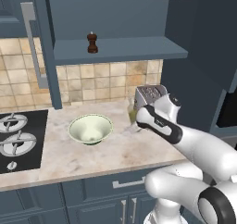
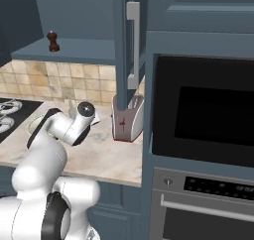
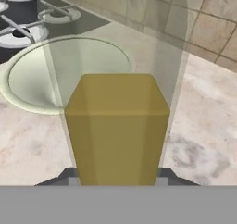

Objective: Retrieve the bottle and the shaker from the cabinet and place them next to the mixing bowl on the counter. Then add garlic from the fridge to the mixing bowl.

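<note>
My gripper (image 3: 115, 180) is shut on the bottle (image 3: 115, 130), a clear body holding yellow-olive liquid, with a dark fingertip (image 3: 68, 177) on either side of it. The bottle (image 1: 133, 113) stands upright just right of the mixing bowl (image 1: 90, 128), low over the counter (image 1: 69, 160); whether it touches the stone I cannot tell. The pale green bowl (image 3: 37, 79) has nothing in it. On the shelf of the open cabinet (image 1: 120, 49) stands the dark brown shaker (image 1: 92, 42), also visible from the right side (image 2: 53, 41).
A toaster (image 2: 127, 117) stands on the counter right behind my hand, against the tiled wall. The hob (image 1: 18, 140) lies left of the bowl. The cabinet door (image 1: 46, 47) hangs open above. A built-in oven (image 2: 208, 110) bounds the counter on the right.
</note>
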